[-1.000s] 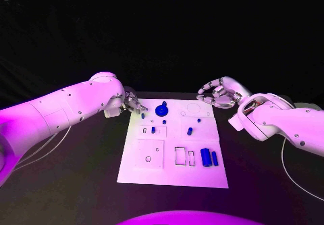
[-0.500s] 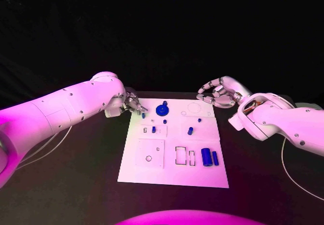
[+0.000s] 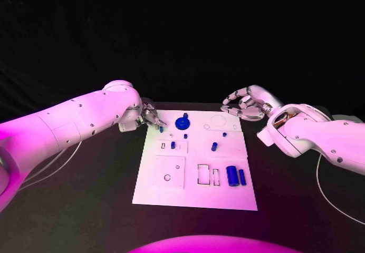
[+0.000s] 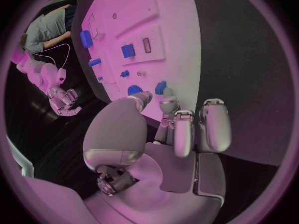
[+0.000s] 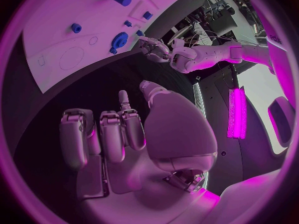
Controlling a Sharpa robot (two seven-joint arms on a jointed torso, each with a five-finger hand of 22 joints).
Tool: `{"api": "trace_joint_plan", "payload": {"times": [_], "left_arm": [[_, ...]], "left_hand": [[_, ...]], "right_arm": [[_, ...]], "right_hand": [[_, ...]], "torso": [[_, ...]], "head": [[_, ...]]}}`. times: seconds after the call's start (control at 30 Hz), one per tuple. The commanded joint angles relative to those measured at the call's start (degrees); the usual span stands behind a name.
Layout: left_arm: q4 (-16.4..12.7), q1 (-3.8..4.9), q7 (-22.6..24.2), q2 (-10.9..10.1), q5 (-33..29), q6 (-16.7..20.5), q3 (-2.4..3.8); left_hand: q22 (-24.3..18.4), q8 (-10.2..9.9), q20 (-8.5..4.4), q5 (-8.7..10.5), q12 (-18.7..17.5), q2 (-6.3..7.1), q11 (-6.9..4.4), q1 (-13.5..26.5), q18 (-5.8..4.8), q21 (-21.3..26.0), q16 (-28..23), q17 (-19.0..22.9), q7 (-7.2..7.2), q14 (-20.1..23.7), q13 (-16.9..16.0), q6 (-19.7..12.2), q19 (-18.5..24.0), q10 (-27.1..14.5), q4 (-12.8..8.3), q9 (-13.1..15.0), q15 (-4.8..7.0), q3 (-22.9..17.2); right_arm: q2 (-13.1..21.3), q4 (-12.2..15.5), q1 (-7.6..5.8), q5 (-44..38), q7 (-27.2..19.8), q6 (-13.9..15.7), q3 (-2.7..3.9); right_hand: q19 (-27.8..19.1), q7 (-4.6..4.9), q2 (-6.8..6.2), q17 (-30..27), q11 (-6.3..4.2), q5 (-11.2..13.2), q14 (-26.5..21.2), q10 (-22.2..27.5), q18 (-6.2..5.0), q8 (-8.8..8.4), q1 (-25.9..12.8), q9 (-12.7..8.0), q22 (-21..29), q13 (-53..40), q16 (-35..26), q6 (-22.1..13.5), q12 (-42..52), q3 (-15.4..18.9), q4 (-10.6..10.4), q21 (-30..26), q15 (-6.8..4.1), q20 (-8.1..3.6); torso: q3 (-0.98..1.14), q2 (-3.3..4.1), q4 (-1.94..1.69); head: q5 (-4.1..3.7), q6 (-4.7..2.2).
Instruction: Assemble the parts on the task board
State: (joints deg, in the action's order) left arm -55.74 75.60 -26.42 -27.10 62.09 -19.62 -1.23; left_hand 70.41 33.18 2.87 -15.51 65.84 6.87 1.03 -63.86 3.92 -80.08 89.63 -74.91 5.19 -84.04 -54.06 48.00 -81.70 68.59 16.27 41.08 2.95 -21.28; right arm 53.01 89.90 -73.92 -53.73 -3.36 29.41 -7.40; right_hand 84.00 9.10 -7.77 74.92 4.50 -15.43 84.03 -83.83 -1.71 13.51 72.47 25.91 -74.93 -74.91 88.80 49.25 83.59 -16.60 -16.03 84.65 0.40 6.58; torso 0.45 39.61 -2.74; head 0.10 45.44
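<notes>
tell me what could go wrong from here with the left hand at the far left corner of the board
1. The left hand has its fingers right at a small blue part on the task board edge; a poor pinch could knock it onto the black table.
2. The blue gear stands close by and could get bumped.
3. The right hand hovers off the board, so nothing steadies it if pushed.

**Hidden and unresolved**

Left hand (image 3: pixel 148 117) fingertips overlap the task board (image 3: pixel 194 197) far-left corner; a small blue part (image 3: pixel 161 129) sits at them, pinched or merely beside, cannot tell. Left wrist view: thumb covers part of the blue gear (image 4: pixel 133 90). Right hand (image 3: pixel 245 104): fingers curled, palm contents unseen. Board recess outlines too small to read.
</notes>
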Motion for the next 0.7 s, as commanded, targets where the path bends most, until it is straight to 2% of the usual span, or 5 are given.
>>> {"api": "trace_joint_plan", "payload": {"times": [0.03,0.7], "left_arm": [[-0.1,0.00,0.8,0.2,-0.9,-0.7,0.01],[0.4,0.00,0.7,0.4,-1.3,-1.8,-0.03]], "left_hand": [[0.1,0.4,0.29,-0.18,0.2,0.17,-0.12,-0.7,0.11,0.1,0.3,-15.0,-0.03,-5.9,0.1,0.3,-0.1,-0.2,-0.1,0.0,-0.25,-0.1],[0.1,0.6,0.25,-0.17,0.4,-0.03,-0.21,-1.5,0.12,0.1,0.4,-15.1,-0.13,-6.0,0.0,0.5,-0.1,-0.1,0.0,0.0,-0.17,-0.2]], "right_arm": [[-0.1,0.0,0.04,-0.2,-0.3,-0.3,0.01],[-0.1,0.1,0.05,-0.2,-0.3,-0.3,0.01]], "right_hand": [[2.6,0.00,0.20,10.5,-0.19,-0.1,4.9,0.0,0.12,0.24,-0.5,0.0,-10.4,-7.9,-0.2,0.2,-0.2,-0.1,-0.2,-0.4,-0.26,-0.45],[2.6,-0.01,0.25,10.5,-0.19,-0.1,4.9,0.0,0.13,0.28,-0.5,0.0,-10.4,-8.0,-0.2,0.2,-0.1,-0.2,-0.2,-0.4,-0.27,-0.46]], "torso": [[-0.01,0.01,0.01],[0.02,0.05,0.05]], "head": [[0.00,0.06],[-0.30,0.17]]}}
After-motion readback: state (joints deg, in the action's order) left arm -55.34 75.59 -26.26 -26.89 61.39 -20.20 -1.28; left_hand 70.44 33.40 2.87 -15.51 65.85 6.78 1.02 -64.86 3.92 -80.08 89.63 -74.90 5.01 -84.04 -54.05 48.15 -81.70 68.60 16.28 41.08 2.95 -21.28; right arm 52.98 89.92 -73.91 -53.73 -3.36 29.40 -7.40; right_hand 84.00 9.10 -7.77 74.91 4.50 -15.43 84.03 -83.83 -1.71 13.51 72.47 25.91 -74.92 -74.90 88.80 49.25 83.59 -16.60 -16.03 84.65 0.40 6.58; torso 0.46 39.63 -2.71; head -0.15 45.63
